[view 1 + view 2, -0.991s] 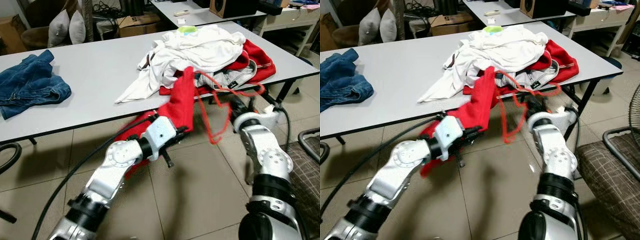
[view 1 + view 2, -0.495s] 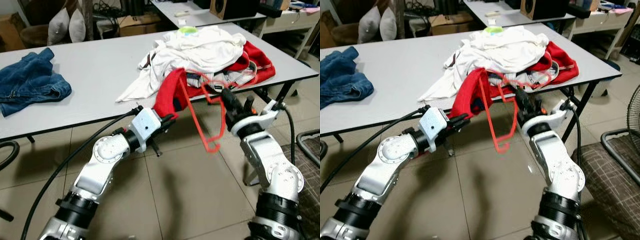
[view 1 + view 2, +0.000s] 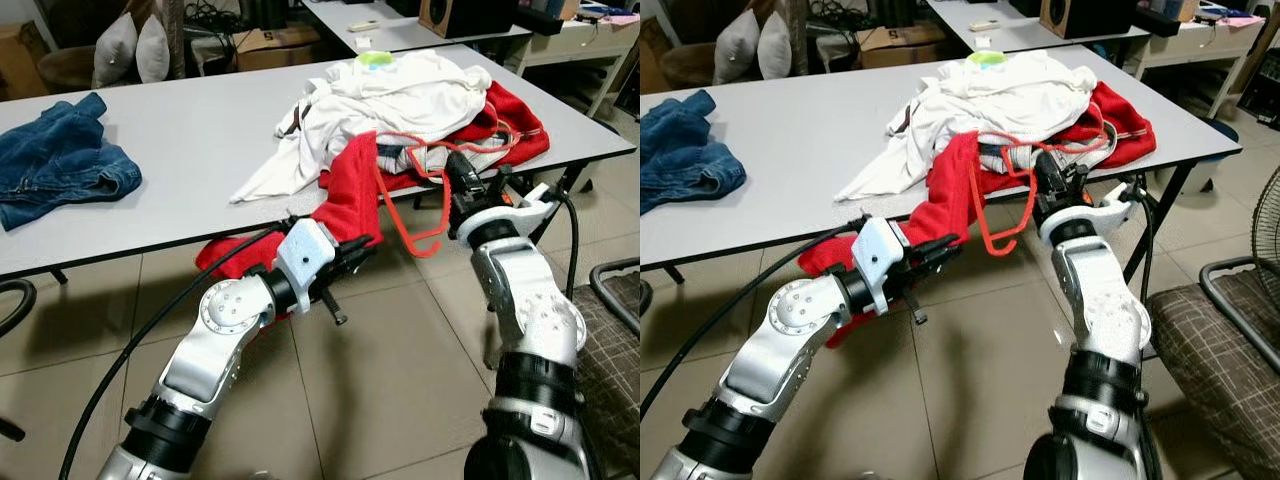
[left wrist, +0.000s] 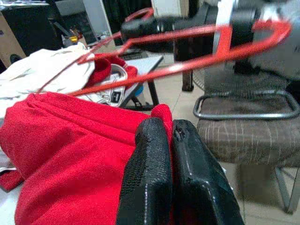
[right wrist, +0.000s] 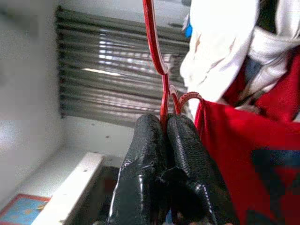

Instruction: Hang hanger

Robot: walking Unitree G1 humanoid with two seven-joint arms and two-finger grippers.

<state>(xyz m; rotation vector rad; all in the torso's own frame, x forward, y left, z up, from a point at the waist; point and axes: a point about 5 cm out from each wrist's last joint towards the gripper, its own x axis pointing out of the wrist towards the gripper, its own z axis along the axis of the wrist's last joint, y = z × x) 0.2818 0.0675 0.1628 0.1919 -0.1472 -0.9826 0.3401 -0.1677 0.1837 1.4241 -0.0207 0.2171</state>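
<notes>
Left wrist view showed the left gripper [image 4: 171, 140] pinched tight on the hem of the red garment [image 3: 352, 195], which now sagged off the table [image 3: 190, 150] edge toward the floor as that arm stayed at about the same height. Beyond it, the right gripper [image 3: 458, 185], clamped on the red hanger [image 3: 405, 215], had moved in close to the clothes pile [image 3: 400, 95], its forearm raised, the hanger dangling just past the table edge.
</notes>
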